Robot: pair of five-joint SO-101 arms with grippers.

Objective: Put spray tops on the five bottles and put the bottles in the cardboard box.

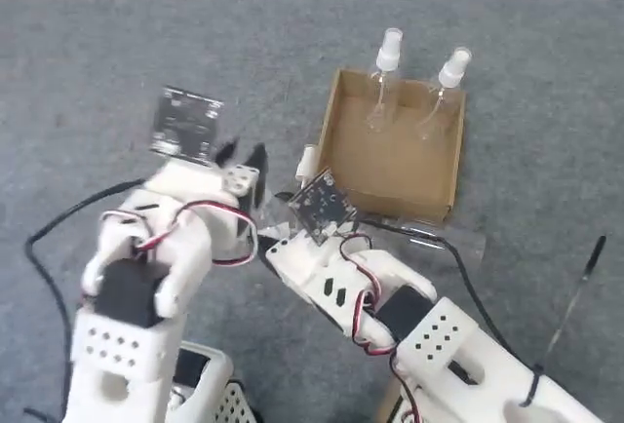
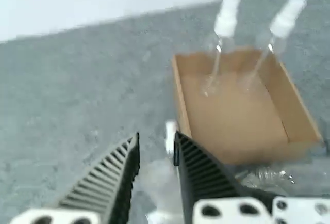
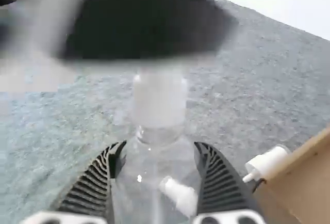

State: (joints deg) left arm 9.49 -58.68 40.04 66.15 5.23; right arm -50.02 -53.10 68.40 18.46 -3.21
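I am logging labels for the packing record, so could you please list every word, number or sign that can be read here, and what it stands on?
No text can be read.
Wrist circuit boards: tiny markings, too small to read.
Cardboard box: no print visible.
Bottles standing in the box: clear, no label visible.
Bottle in the right gripper: clear, no label visible.

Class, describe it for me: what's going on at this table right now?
Two topped bottles stand in the cardboard box. The right gripper has its jaws around a clear bottle with no top, beside the box; the left gripper, jaws nearly shut, is close to its neck. A spray top sits by the box.
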